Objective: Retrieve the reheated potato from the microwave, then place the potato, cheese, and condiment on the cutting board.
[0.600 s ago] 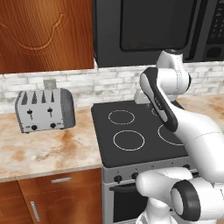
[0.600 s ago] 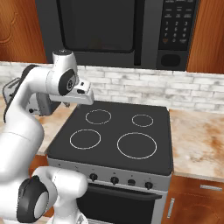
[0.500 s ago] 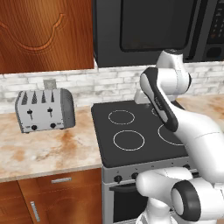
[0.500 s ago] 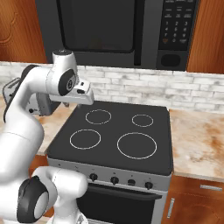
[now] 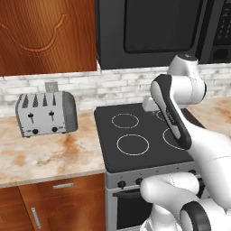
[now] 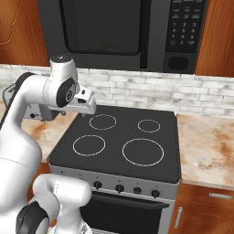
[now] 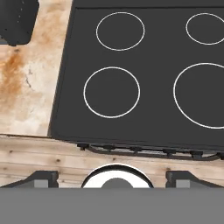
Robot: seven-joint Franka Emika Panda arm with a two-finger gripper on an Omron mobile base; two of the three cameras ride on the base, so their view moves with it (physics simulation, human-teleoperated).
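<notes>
A simulated kitchen was shown from behind a white robot arm. The microwave (image 6: 123, 34), a large black box with a dark glass door and a keypad on its right side, was mounted above a black stove (image 6: 119, 141) with four ring burners. Its door was closed, and a faint brownish shape behind the glass may have been the potato, though that was too dim to tell. A grey toaster (image 5: 45, 113) sat on the marbled table (image 5: 49, 155) near the back edge, left of the stove. The cheese, condiment and cutting board could not be made out.

The end effector (image 7: 112, 177) hung in the air in front of the stove, looking down on the burners. Its two dark fingertips (image 7: 41, 177) stood spread wide apart, holding nothing.

The step in hand appeared to be getting the microwave open. To do it well, the arm would need to rise well clear of the stove, turn the end effector toward the door, and reach its edge squarely, keeping the fingers spread until they were around it.
</notes>
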